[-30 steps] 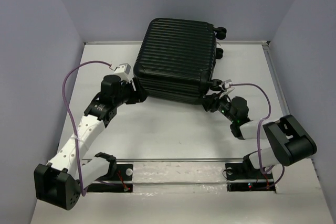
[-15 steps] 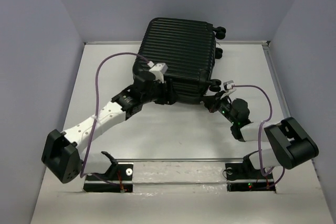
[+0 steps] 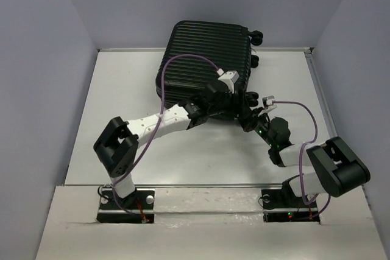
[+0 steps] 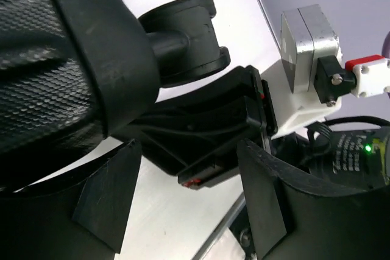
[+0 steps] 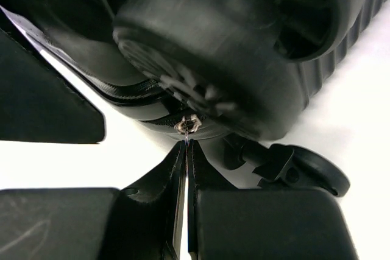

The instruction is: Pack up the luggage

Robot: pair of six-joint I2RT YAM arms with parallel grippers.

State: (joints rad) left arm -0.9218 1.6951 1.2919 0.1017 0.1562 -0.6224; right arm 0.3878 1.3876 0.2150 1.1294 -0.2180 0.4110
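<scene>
Centrally, ribbed hard-shell luggage, rounded corners; right claw pinching metal zip pull

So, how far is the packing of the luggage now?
Done: the luggage lies flat, shell halves together. In hand: the right gripper is shut on the zipper pull beside a wheel; the left gripper hangs open nearby. Remaining: drawing it along; how much is zipped cannot be seen.

I log luggage: ribbed, grainy black hard plastic | zipper pull at right gripper tips: shiny metal | table: smooth matt white
</scene>
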